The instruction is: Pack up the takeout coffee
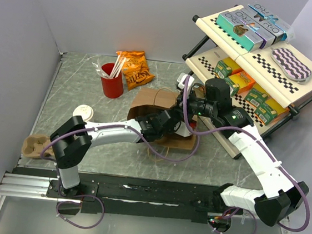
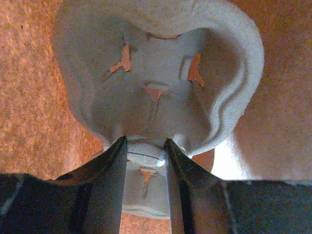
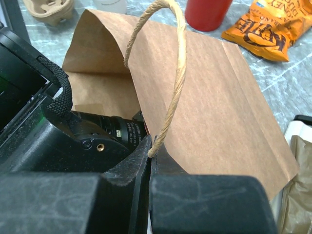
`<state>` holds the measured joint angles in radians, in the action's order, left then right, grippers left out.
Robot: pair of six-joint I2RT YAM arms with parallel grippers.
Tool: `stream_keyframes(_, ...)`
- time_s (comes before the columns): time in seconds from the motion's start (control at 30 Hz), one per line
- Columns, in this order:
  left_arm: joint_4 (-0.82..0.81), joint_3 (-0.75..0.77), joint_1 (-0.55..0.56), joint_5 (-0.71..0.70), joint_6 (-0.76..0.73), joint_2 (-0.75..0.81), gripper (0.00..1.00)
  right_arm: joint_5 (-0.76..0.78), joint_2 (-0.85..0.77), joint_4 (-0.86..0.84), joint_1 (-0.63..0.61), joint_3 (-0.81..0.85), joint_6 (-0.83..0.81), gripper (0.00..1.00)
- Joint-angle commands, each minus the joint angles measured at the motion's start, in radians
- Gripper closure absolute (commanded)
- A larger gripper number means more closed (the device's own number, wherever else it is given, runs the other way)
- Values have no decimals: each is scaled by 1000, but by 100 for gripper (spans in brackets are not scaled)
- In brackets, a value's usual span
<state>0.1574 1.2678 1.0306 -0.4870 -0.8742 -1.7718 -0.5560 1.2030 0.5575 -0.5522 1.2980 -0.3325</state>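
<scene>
Top external: you have the brown paper bag [image 1: 149, 102] standing upright mid-bench, with both arms meeting at it.
Takeout coffee [image 1: 83, 111]: upright on the bench [image 1: 70, 80], at 9 o'clock from the bag, apart from it and untouched.
Left fingers [image 2: 171, 156]: inside the bag, clenched on the rim of a moulded-pulp carrier [image 2: 156, 73].
Right fingers [image 3: 141, 163]: pinched on the bag's mouth edge, at the foot of its twine handle [image 3: 178, 73].
Second carrier [image 1: 33, 144]: 7 o'clock from your coffee, on the bench.
</scene>
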Motion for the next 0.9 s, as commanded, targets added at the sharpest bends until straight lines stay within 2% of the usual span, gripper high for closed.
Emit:
stream_keyframes(0.0,42,13,-30,-24,-8,-66,99,-175,-36,-56,-74,81,131,100)
stream_keyframes(0.1,44,4,-32,-22,1,-51,99,-107,-40,-86,-74,83,136,100)
stream_keyframes(0.27,16,-16,-32,-32,-5,-48,99,-82,-34,-126,-74,109,174,100)
stream_keyframes(0.33,7,-13,-29,-41,-8,-52,99,-30,-49,-189,-75,90,203,100)
stream_keyframes(0.43,5,-5,-24,-54,-19,-55,99,98,-79,-212,-126,66,114,100)
stream_keyframes(0.63,41,-19,-27,-67,-6,-43,99,129,-82,-179,-130,80,12,100)
stream_keyframes(0.73,51,-28,-26,-67,-2,-38,99,169,-88,-192,-129,81,7,100)
stream_keyframes(0.87,24,-39,-23,-76,-23,-60,99,120,-89,-192,-133,99,29,100)
